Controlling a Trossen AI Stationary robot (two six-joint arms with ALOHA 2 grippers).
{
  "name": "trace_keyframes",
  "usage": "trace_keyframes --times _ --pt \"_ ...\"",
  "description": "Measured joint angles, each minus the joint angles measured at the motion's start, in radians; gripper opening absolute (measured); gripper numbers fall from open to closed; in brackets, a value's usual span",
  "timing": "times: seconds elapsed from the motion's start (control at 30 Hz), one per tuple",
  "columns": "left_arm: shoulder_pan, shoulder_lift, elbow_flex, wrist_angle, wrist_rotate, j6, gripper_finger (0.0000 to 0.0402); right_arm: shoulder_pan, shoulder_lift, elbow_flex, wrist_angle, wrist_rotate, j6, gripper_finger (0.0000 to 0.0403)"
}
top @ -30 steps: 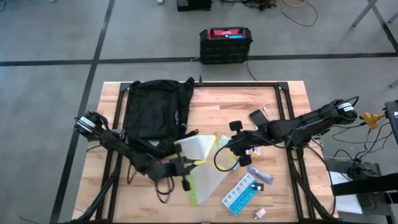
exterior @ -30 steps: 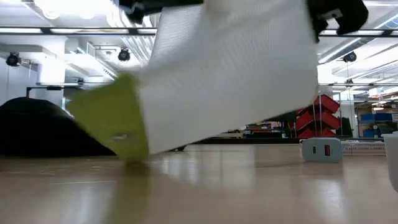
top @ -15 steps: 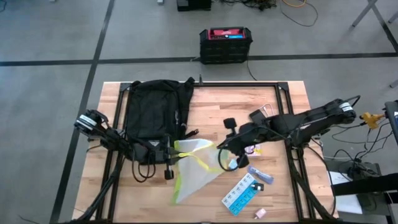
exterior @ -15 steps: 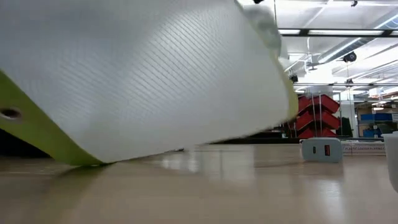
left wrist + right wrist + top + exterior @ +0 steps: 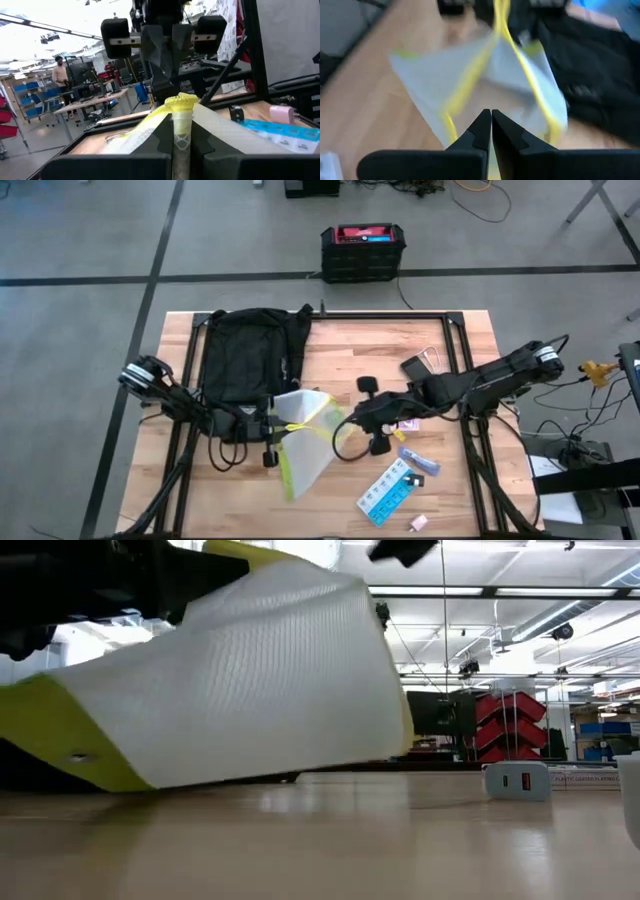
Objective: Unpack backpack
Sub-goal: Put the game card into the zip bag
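The black backpack (image 5: 245, 365) lies flat at the table's far left. Just in front of it a white mesh bag (image 5: 303, 442) with yellow trim slants between my two grippers. Its yellow lower corner (image 5: 75, 745) rests on the table. My left gripper (image 5: 270, 430) is shut on the bag's near-left side, close to the backpack's front edge. My right gripper (image 5: 352, 420) is shut at the bag's right, empty and clear of the bag and its strap (image 5: 325, 420). In the left wrist view the right gripper (image 5: 167, 60) stands opposite, above the bag. My left gripper pinches a gathered yellow edge of the bag (image 5: 181, 107) between its two fingers, coming level from the table's left. The bag's upper part is raised while its lower corner sits on the table. My right gripper is shut and empty, coming from the table's right. Its fingers don't touch the bag. The strap spreads in two slack lines toward the bag.
To the right of the bag lie a blue pill organiser (image 5: 388, 492), a small tube (image 5: 420, 460), a phone (image 5: 415, 367) and a small pink item (image 5: 420, 523). A white charger (image 5: 515, 780) stands on the table. A black-and-red box (image 5: 362, 250) sits on the floor beyond the far edge.
Both grippers have moved toward the table's left edge, the left one also toward the backpack. The bag has been carried with the left one and has swung round: its lower yellow end has shifted left, and it now lies more compact beside the backpack.
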Motion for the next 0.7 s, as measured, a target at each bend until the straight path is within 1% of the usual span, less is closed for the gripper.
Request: trace_keyframes --times 0.07,0.17,0.27,0.33,0.43,0.53,0.57,0.63,0.7 --pt "0.000 -0.006 0.000 0.002 0.030 0.000 0.0000 0.000 -0.005 0.000 -0.091 0.056 0.056 0.0000" --pt "0.000 -0.018 0.002 0.002 0.068 -0.001 0.0000 -0.002 -0.001 -0.025 -0.201 0.069 0.142 0.0000" --pt "-0.003 -0.035 0.010 0.002 0.112 0.001 0.0000 -0.001 0.003 -0.090 -0.213 0.059 0.168 0.0003" --pt "-0.004 -0.052 0.021 0.002 0.154 0.022 0.0000 -0.003 0.003 -0.150 -0.194 0.036 0.202 0.0013" --pt "-0.006 -0.084 0.036 0.002 0.213 0.052 0.0000 -0.013 0.004 -0.254 -0.055 0.007 0.276 0.0034" --pt "-0.007 -0.112 0.044 0.000 0.243 0.088 0.0000 -0.012 0.010 -0.353 0.172 0.003 0.310 0.0051" --pt "-0.006 -0.117 0.048 -0.003 0.243 0.089 0.0000 -0.010 0.012 -0.372 0.261 -0.018 0.312 0.0054" --pt "-0.005 -0.125 0.051 -0.022 0.240 0.086 0.0000 -0.001 0.011 -0.379 0.409 -0.106 0.308 0.0055" --pt "-0.003 -0.124 0.053 -0.056 0.236 0.057 0.0000 0.013 -0.005 -0.356 0.536 -0.204 0.285 0.0049"
